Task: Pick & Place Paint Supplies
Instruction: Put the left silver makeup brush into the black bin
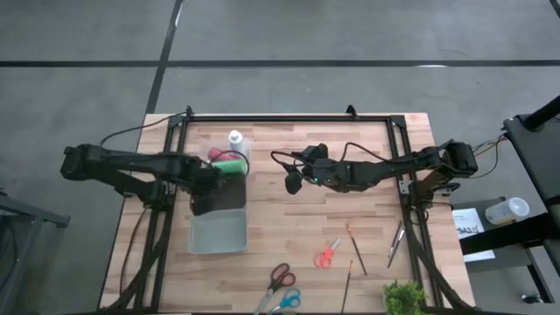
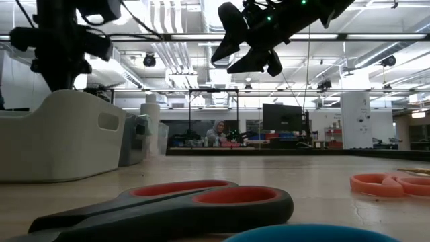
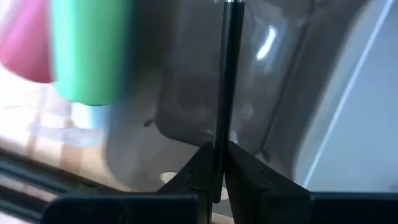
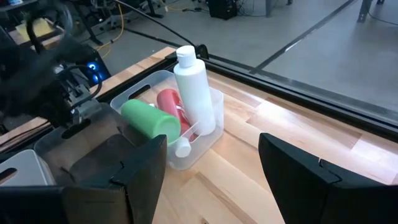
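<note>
Left claw (image 3: 214, 168) pinches thin dark brush (image 3: 227, 81) over dark grey bin (image 4: 205, 134), beside green bottle (image 4: 146, 118), red bottle (image 4: 169, 102), white bottle (image 4: 194, 87). Step: dropping brush in. Next, judged: release. Right claw (image 4: 211, 168) open, empty, hovering mid-worktop (image 1: 350, 227); more brushes (image 1: 354, 249) near the front.

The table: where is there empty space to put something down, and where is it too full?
Bare wood lies between the clear bin and the orange scissors, under the raised right gripper. The front edge is crowded: more scissors, brushes and a plant. The bin's far end holds three bottles; the left gripper holds a thin rod over the dark grey bin beside it.
</note>
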`<state>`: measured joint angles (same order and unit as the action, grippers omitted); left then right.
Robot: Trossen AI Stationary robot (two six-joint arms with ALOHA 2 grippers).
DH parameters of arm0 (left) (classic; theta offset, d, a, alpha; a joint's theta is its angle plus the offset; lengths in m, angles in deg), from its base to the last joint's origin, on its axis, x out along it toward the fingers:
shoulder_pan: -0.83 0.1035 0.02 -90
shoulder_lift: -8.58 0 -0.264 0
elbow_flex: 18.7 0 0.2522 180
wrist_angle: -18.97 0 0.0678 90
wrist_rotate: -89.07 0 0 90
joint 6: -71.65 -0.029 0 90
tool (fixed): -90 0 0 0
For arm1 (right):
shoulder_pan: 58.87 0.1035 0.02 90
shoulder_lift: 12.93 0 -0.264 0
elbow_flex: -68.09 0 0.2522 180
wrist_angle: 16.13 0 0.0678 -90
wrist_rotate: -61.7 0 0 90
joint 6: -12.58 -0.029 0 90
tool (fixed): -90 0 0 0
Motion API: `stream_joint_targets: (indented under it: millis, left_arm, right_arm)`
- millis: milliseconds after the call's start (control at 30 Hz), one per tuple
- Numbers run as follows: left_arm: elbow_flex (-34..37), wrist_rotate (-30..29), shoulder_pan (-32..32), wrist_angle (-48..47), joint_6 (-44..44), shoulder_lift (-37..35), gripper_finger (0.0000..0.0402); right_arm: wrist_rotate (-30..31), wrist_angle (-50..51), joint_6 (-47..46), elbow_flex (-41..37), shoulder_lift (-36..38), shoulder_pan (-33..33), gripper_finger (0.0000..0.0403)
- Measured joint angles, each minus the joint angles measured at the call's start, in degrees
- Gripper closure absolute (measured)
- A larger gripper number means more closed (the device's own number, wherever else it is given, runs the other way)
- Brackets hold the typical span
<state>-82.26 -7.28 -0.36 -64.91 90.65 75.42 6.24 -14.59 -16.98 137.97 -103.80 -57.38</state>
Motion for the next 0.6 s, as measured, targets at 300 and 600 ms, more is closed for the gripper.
stream_joint_targets:
  millis: [300,600]
  left_arm:
    - [0.71,0.63,0.02,4.19,-1.68,5.36,0.0369]
    - [0.74,0.59,0.04,9.48,-3.89,11.21,0.0369]
  right_arm:
    - [-0.01,-0.01,0.01,0.02,-0.02,0.00,0.0154]
    - [-0.01,-0.03,0.02,0.01,-0.04,0.00,0.0154]
